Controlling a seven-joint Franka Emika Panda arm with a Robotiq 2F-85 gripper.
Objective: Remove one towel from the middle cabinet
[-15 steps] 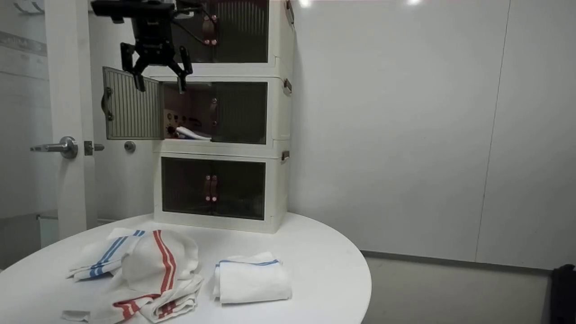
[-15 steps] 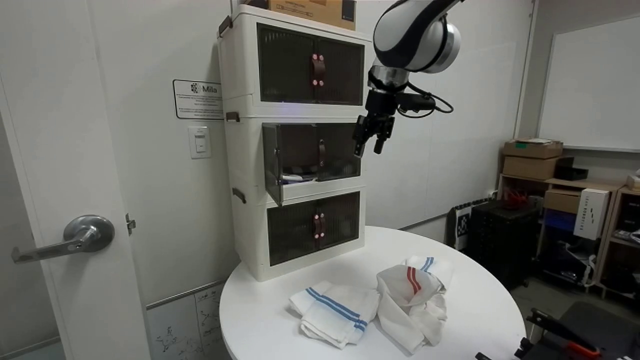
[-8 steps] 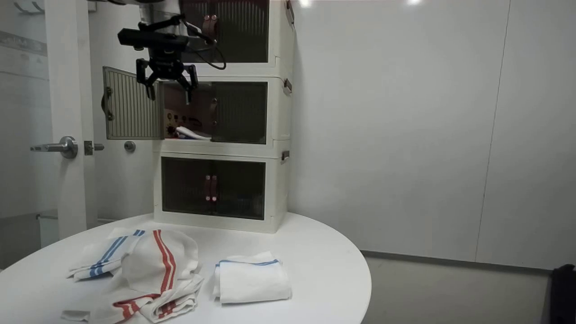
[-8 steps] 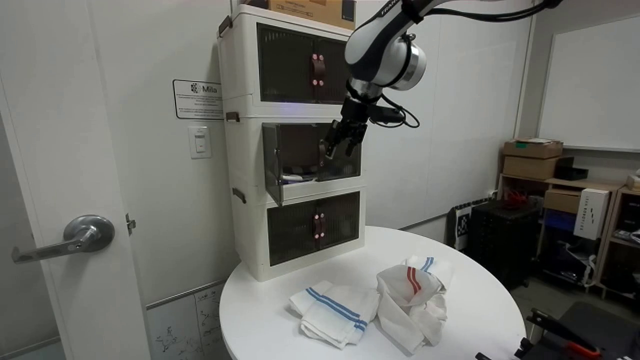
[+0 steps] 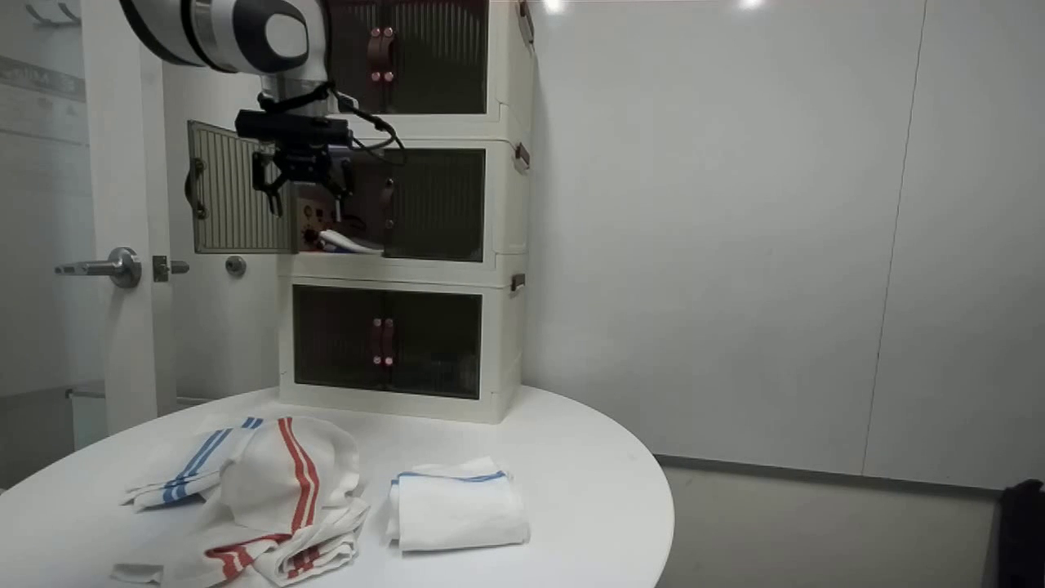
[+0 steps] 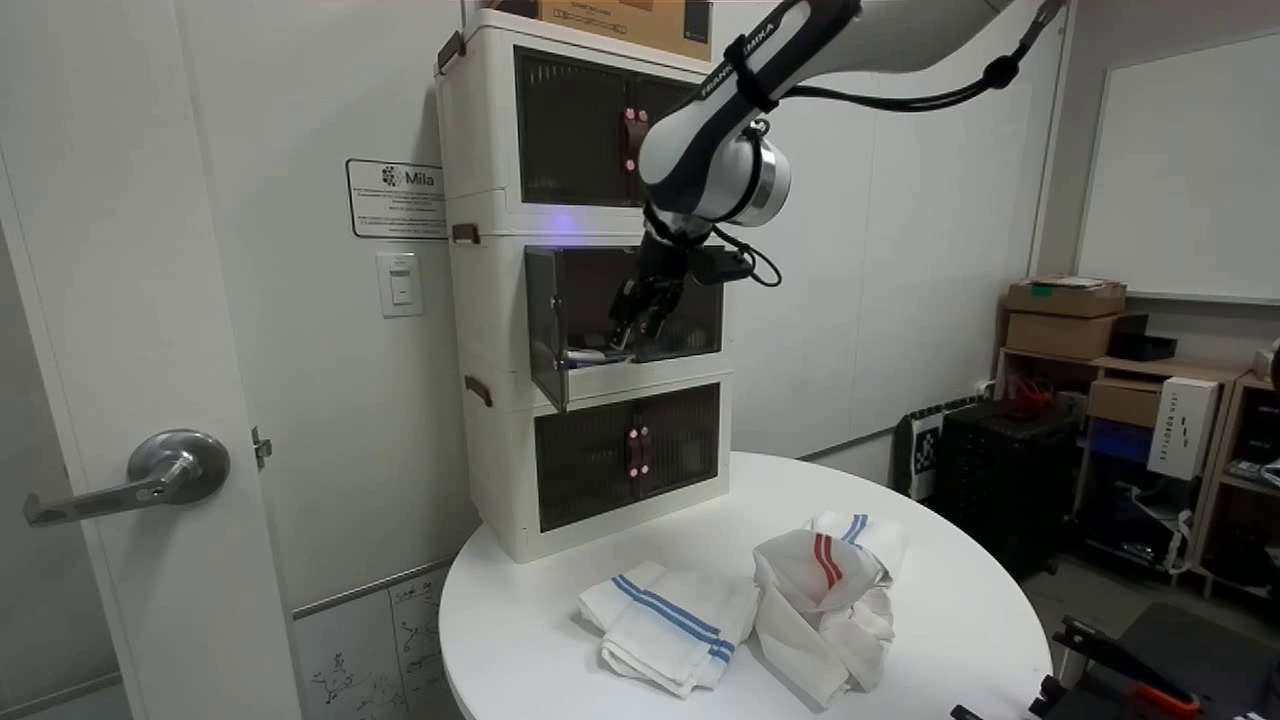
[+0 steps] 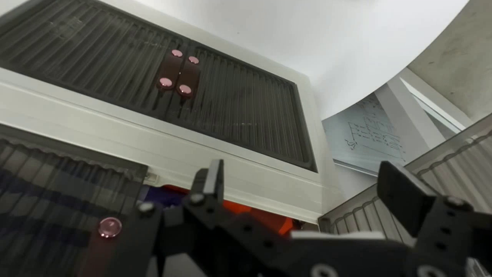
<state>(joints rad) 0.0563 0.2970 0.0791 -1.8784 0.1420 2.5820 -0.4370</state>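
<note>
Compared with one second ago, the black two-finger gripper [image 5: 308,214] is hanging lower and nearer the white plastic middle cabinet [image 5: 433,272], at upper left of the frame in an exterior view; this is apparently indicating alignment for the grasp. The jaws are standing spread wide, with nothing visibly held. The white cloth towel [image 5: 351,242] is lying inside, at the lower edge of the opening, below and frame-right of the gripper.

Clearances: the smoky ribbed open door [image 5: 233,204] is bounding the opening at frame left, the dark ribbed shut door [image 5: 441,204] at frame right. The pale sill [image 7: 269,184] is crossing the centre of the wrist view. Free room is lying between the doors; sideways travel is likely risking contact. Entry depth is not showing.
</note>
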